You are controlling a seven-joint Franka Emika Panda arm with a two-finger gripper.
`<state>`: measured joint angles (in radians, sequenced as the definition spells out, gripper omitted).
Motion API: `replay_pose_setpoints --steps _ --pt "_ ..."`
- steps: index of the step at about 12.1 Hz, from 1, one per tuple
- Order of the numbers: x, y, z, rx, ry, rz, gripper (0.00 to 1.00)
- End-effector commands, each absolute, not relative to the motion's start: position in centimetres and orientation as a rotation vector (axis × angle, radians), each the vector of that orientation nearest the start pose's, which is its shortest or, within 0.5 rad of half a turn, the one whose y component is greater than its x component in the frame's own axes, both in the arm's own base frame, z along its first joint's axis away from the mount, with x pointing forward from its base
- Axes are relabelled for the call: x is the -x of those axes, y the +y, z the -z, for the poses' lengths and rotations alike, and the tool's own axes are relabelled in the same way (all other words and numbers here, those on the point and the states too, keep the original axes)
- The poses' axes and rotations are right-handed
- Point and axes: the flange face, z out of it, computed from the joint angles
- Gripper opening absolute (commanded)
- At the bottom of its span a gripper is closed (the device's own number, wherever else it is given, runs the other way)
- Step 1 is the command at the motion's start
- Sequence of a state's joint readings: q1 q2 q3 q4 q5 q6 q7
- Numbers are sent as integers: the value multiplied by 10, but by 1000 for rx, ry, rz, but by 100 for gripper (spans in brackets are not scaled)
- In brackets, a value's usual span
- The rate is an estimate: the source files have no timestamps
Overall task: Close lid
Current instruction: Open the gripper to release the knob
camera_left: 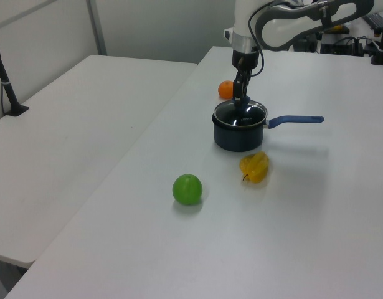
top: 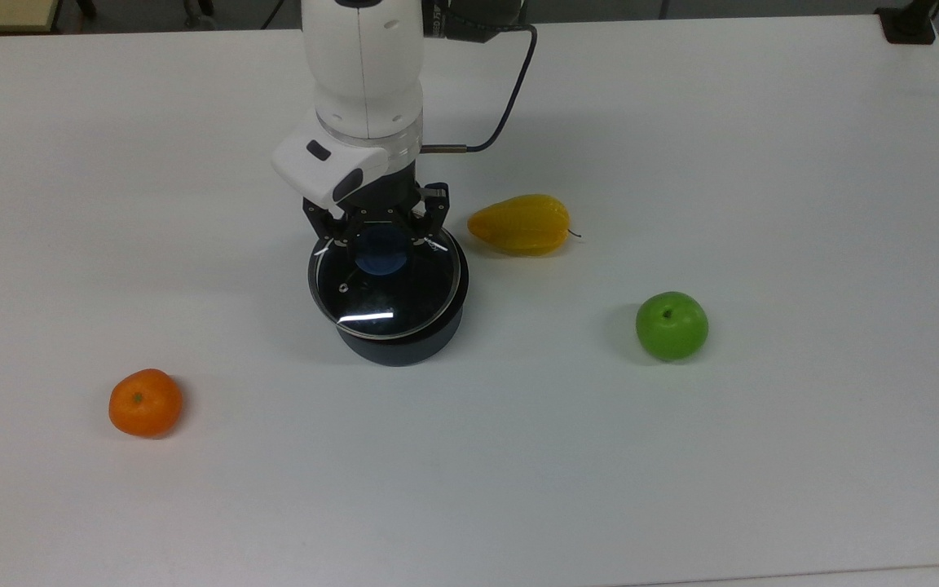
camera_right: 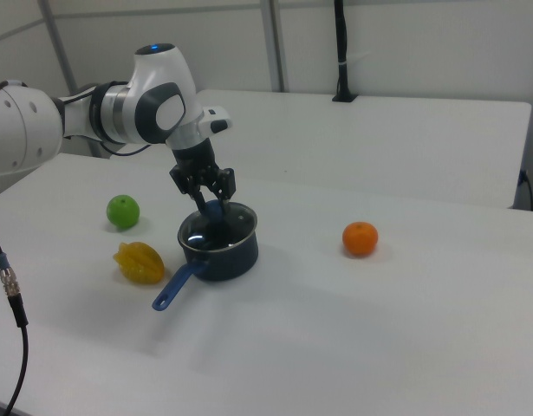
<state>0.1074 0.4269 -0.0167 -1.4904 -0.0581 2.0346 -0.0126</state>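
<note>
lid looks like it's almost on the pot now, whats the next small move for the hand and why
Probably shift the lid slightly to centre it and lower it onto the rim, then open the hand. In the top view the lid lies level over the saucepan, its metal rim a little up and to the left of the pan's rim, and the left view shows it still slightly high. The fingers flank the blue knob, so a small sideways move can centre the lid.

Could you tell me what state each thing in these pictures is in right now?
lid: held just over the saucepan, slightly off-centre, knob between the gripper's fingers.
saucepan: upright, not yet fully covered.
gripper: over the blue knob.
orange: resting loose.
green apple: resting loose.
yellow fruit: lying beside the saucepan.
</note>
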Motion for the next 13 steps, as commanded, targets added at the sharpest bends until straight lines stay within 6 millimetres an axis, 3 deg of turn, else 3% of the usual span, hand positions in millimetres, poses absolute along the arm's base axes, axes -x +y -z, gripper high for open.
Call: replay_pose_setpoints --steps 1,7,8,9,10,13 --pt "-695 75 -440 3196 -221 223 53" --pt "-698 77 -431 3196 -228 223 55" --pt "-698 77 -424 3197 -226 209 60" --pt "-699 77 -423 3196 -222 206 84" --pt "-698 77 -423 3194 -220 201 100" --pt "-690 65 -460 3186 -179 255 100"
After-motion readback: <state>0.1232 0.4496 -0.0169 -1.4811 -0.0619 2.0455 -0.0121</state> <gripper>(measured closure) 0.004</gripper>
